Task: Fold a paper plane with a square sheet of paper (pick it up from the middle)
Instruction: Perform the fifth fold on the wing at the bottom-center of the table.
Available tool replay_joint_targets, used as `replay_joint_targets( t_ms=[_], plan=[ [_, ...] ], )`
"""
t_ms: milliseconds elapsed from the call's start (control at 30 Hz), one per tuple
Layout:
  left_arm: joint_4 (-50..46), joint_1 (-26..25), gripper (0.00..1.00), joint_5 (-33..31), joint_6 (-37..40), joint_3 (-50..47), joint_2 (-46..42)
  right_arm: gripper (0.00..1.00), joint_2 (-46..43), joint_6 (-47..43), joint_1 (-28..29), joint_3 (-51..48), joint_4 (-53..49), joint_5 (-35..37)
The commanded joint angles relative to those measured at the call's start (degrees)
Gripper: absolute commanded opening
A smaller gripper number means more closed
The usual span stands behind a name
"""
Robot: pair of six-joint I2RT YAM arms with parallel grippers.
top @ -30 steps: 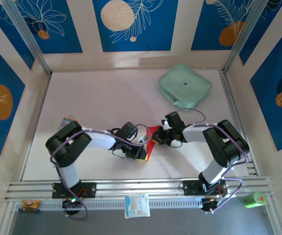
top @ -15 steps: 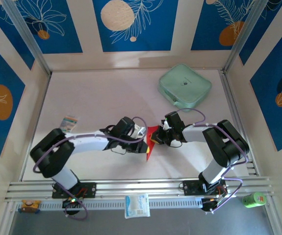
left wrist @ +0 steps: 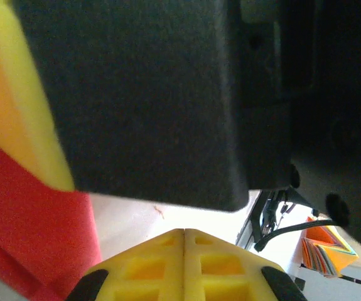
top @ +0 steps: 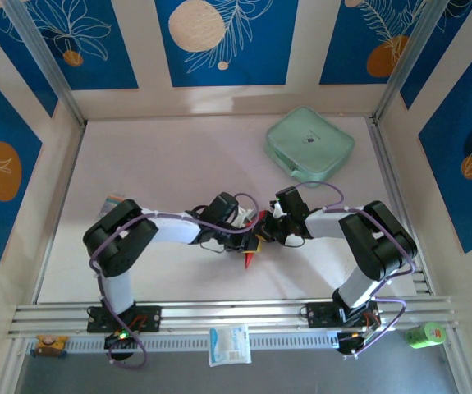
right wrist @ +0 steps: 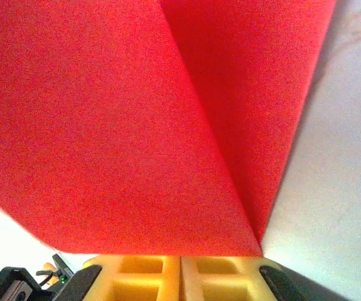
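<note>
Looking down from above, the folded red paper (top: 250,258) pokes out as a sharp tip toward the near edge. It sits mid-table, where the left gripper (top: 246,236) and right gripper (top: 266,231) meet and cover the rest. A mint case (top: 309,145) lies well behind. From the left wrist, its yellow jaws sit pad to pad, with paper at the left and a black housing blocking most. From the right wrist, the jaws pinch the creased paper's lower edge.
</note>
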Motion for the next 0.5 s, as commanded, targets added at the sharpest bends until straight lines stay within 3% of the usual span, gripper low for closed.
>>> replay_joint_targets(
  t_ms=[0, 467],
  plan=[
    [-4.0, 0.2, 0.02, -0.4, 2.9, 1.3, 1.9, 0.09, 2.5, 0.8, 0.4, -1.0, -6.4, 5.1],
    [-13.9, -1.7, 0.00, -4.4, 8.7, -4.4, -1.7, 0.09, 2.6, 0.8, 0.3, -1.0, -6.9, 5.6]
  ],
)
